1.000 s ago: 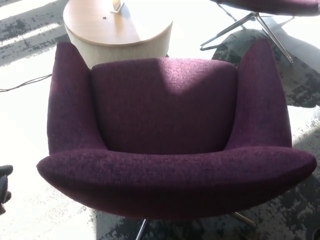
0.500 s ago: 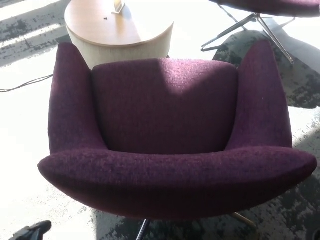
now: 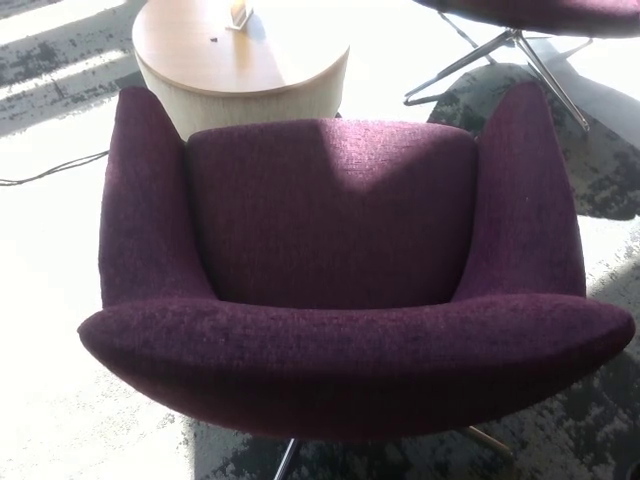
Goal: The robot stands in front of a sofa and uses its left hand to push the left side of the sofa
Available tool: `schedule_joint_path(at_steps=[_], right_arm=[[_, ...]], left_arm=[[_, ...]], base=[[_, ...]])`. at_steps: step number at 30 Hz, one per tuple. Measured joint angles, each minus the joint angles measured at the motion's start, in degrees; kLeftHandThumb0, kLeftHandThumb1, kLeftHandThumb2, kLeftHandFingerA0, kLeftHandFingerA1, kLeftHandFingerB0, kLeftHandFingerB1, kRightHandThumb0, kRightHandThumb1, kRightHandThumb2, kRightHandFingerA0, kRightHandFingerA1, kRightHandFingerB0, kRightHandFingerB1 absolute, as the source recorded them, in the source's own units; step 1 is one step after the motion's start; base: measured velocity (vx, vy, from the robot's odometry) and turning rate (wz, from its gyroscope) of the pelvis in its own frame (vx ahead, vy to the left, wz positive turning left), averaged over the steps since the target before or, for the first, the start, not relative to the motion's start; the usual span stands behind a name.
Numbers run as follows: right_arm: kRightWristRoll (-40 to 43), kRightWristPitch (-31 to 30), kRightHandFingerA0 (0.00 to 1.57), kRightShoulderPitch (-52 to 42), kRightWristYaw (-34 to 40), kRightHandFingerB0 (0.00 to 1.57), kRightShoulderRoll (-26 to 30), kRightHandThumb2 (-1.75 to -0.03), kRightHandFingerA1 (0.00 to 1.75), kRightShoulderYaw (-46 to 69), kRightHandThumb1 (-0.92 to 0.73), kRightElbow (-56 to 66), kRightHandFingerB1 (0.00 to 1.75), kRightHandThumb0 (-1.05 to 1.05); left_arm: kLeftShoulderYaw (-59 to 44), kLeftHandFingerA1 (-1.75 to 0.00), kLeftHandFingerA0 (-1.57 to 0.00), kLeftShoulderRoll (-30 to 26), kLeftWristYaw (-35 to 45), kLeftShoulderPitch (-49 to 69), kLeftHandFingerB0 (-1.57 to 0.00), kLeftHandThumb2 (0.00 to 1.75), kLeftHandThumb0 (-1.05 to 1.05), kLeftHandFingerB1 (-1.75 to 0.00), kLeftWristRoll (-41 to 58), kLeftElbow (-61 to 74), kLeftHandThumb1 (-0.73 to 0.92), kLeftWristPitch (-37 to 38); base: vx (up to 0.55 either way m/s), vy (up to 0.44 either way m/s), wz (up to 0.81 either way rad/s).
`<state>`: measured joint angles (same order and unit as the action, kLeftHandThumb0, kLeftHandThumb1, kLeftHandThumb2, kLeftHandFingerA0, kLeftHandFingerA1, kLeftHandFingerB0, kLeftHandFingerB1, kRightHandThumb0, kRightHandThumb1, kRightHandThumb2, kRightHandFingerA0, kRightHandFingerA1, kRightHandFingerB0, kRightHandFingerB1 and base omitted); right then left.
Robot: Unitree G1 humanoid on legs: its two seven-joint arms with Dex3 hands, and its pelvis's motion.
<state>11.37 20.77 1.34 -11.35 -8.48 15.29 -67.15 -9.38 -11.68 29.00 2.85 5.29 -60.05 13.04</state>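
Note:
A purple fabric sofa chair (image 3: pixel 340 260) fills most of the head view, seen from behind its curved backrest (image 3: pixel 350 355). Its left armrest (image 3: pixel 145 200) rises at the picture's left and its right armrest (image 3: pixel 525 195) at the right. Thin metal legs (image 3: pixel 285 458) show under the backrest. Neither of my hands shows in the picture.
A round wooden side table (image 3: pixel 215 55) stands beyond the chair at the upper left, with a small object (image 3: pixel 238 12) on it. A second chair's metal legs (image 3: pixel 500 50) stand at the upper right. A black cable (image 3: pixel 50 170) runs across the sunlit floor on the left.
My left hand, seen at the left edge a second ago and at the bottom left corner half a second ago, has dropped out of view. The chair has stayed put.

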Motion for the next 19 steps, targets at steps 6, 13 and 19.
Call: schedule_joint_path(at_steps=[6, 13, 19], right_arm=[[-0.43, 0.57, 0.80, -0.69, -0.15, 0.62, 0.19, -0.61, 0.52, -0.79, -0.68, -0.15, 0.41, -0.64], [-0.74, 1.00, 0.81, -0.52, -0.52, 0.68, 0.53, -0.61, 0.54, -1.04, -0.67, -0.44, 0.42, -0.65], [-1.06, 1.23, 0.80, -0.45, -0.58, 0.68, 0.65, -0.61, 0.52, -1.63, -0.68, -0.44, 0.42, -0.65]], left_arm=[[0.69, -0.49, -0.03, 0.00, -1.11, -0.13, 0.00, 1.11, -0.38, -0.48, -0.57, -1.64, 0.49, 2.26], [0.72, -0.49, -0.03, -0.08, -1.18, -0.41, 0.00, 1.12, -0.38, -0.49, -0.57, -2.53, 0.52, 3.99], [0.73, -0.48, -0.03, -0.14, -1.34, -0.43, 0.00, 1.11, -0.39, -0.48, -0.58, -2.72, 0.51, 4.74]], base=[[0.00, 0.000, 0.00], [0.00, 0.000, 0.00], [0.00, 0.000, 0.00]])
